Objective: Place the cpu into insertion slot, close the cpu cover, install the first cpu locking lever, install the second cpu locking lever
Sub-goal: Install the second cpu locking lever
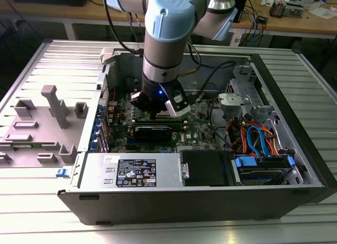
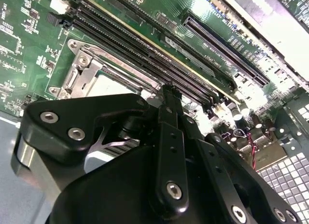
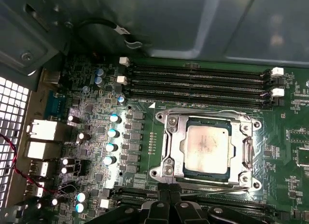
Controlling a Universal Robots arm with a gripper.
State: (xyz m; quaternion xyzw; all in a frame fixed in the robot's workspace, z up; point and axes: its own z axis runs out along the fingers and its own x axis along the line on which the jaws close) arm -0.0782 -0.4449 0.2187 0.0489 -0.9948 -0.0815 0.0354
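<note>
The cpu [image 3: 206,147], a silver square chip, lies in the insertion slot [image 3: 247,151] on the green board. The cpu cover [image 3: 170,137] lies flat around it, with the chip showing through its window. One thin wire lever [image 3: 207,112] runs along the socket edge by the memory slots. Another [image 3: 217,187] runs along the opposite edge. My gripper [image 3: 169,188] is shut, its black fingertips together right at that second lever's end, just off the socket edge. In the second wrist view my gripper [image 2: 167,91] stands over the cover [image 2: 84,72]. In the exterior view my gripper [image 1: 157,113] reaches down into the open computer case.
Long black memory slots [image 3: 193,79] lie beside the socket, and a row of capacitors [image 3: 112,132] stands on its other side. The case wall [image 3: 193,21] rises close behind. A power supply [image 1: 134,170] and a drive bay with blue cables [image 1: 258,141] line the case front. A grey fixture [image 1: 50,118] sits outside.
</note>
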